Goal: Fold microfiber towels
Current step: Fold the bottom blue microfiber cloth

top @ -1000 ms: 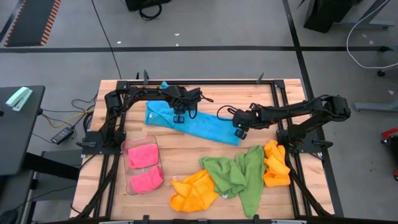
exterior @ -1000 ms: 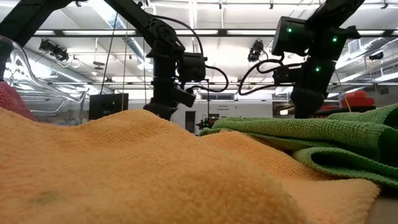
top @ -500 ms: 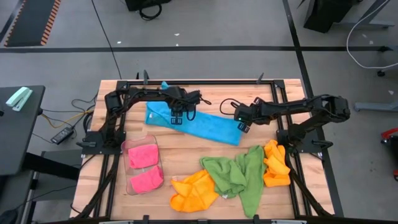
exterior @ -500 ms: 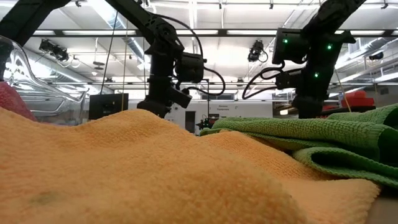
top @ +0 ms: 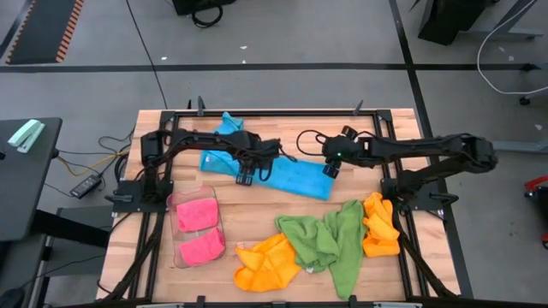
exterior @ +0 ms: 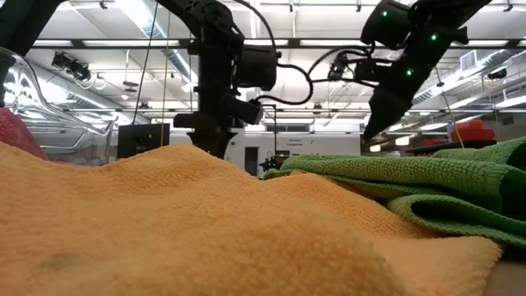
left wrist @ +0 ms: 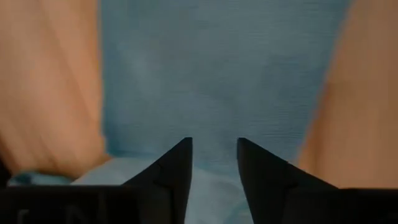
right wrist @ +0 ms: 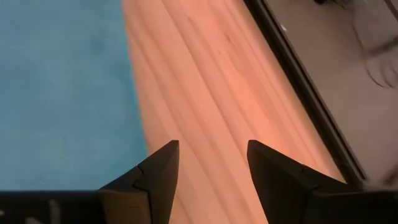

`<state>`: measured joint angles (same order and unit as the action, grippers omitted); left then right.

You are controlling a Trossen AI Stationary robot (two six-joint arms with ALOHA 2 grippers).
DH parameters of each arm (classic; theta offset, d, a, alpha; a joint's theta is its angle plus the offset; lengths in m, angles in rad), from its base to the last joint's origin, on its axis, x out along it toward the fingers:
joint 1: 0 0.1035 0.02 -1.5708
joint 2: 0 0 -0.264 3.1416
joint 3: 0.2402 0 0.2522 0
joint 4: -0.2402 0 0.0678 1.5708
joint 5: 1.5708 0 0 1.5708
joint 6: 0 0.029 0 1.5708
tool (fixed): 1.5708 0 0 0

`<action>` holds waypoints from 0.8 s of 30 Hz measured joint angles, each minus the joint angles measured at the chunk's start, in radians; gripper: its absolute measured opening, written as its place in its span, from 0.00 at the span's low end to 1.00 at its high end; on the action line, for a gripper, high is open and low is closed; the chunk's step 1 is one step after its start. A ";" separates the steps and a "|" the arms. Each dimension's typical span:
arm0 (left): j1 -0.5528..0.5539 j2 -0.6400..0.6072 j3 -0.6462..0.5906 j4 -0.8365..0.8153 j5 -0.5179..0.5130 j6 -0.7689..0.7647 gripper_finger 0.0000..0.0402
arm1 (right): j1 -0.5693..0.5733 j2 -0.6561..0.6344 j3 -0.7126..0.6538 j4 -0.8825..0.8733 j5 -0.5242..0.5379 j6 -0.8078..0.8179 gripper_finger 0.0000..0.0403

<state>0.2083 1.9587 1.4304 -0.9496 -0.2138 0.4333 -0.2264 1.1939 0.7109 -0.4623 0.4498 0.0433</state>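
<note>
Two pink towels [top: 199, 231] lay in the clear tray [top: 175, 205], apparently folded. The blue towel [top: 270, 169] lay long on the bench [top: 257, 214], the left gripper [top: 247, 176] and right gripper [top: 331, 168] empty, parted. Green towel [top: 330, 239] and orange towels [top: 267, 261] remained crumpled.

Both arms are matte black, jointed, with looping black cables; green indicator lights glow on one; fingers [left wrist: 177, 168] taper to dark points.
</note>
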 joint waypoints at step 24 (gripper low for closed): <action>-0.175 -0.002 -0.199 0.114 -0.235 -0.126 0.51 | 0.046 0.022 0.000 0.050 -0.040 0.020 0.50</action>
<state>0.0332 1.9564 1.2313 -0.8360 -0.4489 0.3073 -0.1802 1.2156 0.7109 -0.4118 0.4094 0.0631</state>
